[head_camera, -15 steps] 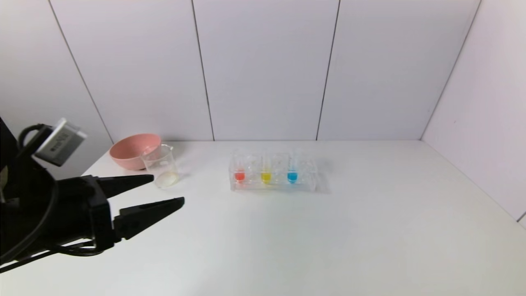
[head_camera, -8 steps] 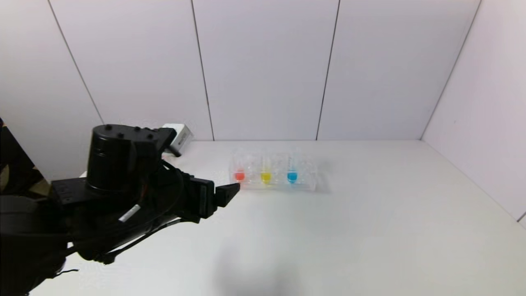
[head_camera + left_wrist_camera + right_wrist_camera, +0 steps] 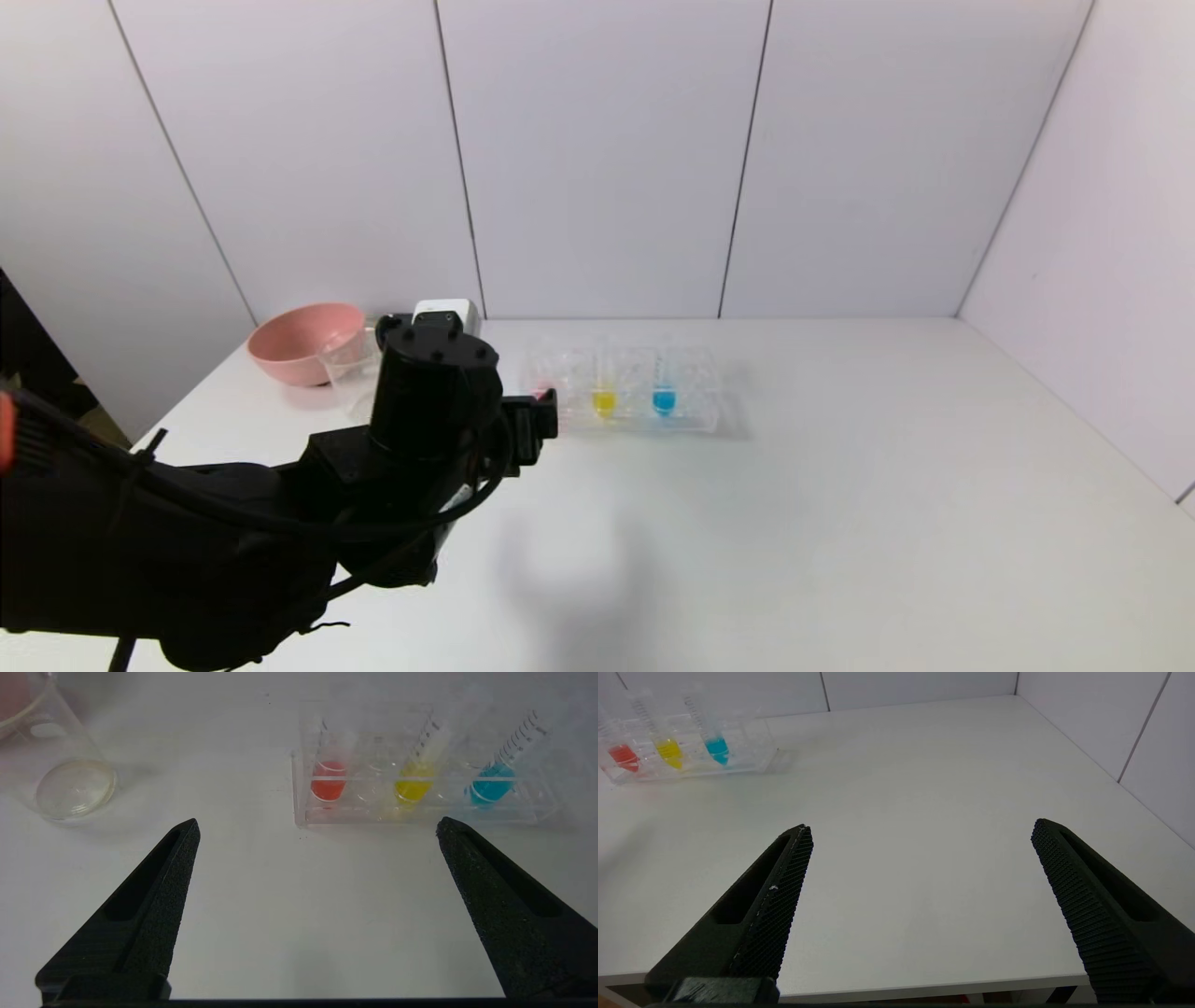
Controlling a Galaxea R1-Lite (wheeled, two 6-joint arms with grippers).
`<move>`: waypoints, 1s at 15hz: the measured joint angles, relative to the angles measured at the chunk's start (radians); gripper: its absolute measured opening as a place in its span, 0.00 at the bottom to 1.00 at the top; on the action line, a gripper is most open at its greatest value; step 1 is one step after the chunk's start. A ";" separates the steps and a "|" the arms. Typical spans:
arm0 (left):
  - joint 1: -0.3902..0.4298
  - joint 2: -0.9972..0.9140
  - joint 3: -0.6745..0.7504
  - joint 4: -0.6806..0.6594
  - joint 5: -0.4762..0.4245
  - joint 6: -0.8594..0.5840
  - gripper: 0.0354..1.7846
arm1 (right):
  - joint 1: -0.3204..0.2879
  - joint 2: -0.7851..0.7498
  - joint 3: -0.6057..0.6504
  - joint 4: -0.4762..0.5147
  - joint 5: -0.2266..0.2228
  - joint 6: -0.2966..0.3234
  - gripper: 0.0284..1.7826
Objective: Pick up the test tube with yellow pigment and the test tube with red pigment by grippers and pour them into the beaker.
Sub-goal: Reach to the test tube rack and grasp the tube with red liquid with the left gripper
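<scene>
Left gripper [image 3: 317,828] is standing wide open over the table [image 3: 840,485] and is holding nothing; its two fingers [image 3: 154,882] are pointing at the rack [image 3: 420,812], near it but not touching. From my head camera, my own arm is covering the tips and also the red tube, so only a little pink is showing at the rack's left end. The wrist camera is showing it better: the red tube [image 3: 328,777], the yellow tube [image 3: 413,781] and the blue tube [image 3: 490,781] are all sitting in the rack, red nearest the beaker, yellow in the middle. Their upper parts are clear and hard to make out. The beaker [image 3: 60,779] is standing apart from the rack, cut off at the picture's edge; in the head view it is half hidden behind my arm, just beside the pink bowl [image 3: 303,341]. My right gripper [image 3: 920,830] is also spread open and empty, hanging at the table's near edge, well apart from the rack.
</scene>
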 joint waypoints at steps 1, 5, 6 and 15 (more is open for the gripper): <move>-0.001 0.020 -0.007 -0.003 0.003 0.001 0.99 | 0.000 0.000 0.000 0.000 0.000 0.000 0.96; -0.003 0.116 -0.033 -0.094 0.001 0.049 0.99 | 0.000 0.000 0.000 0.000 0.000 0.000 0.96; -0.001 0.142 -0.040 -0.140 -0.001 0.079 0.99 | 0.000 0.000 0.000 0.000 0.000 0.000 0.96; 0.072 0.322 -0.219 -0.244 -0.018 0.206 0.99 | 0.000 0.000 0.000 0.000 0.000 0.000 0.96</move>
